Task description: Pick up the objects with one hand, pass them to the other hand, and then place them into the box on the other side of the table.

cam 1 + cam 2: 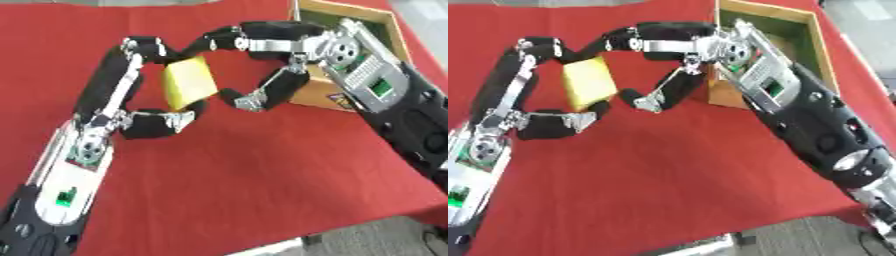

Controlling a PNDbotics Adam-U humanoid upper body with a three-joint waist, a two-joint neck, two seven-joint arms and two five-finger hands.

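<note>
No text, number or brand can be read anywhere in either view. A dark label with a yellow mark sits on the side of the wooden box (pixel 322 95) at right of centre in the frame, but its characters are too blurred to read.

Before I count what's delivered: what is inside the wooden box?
The wooden box shows a dark green lining. The right hand and its arm cover the near part, so anything lying there is hidden.
</note>
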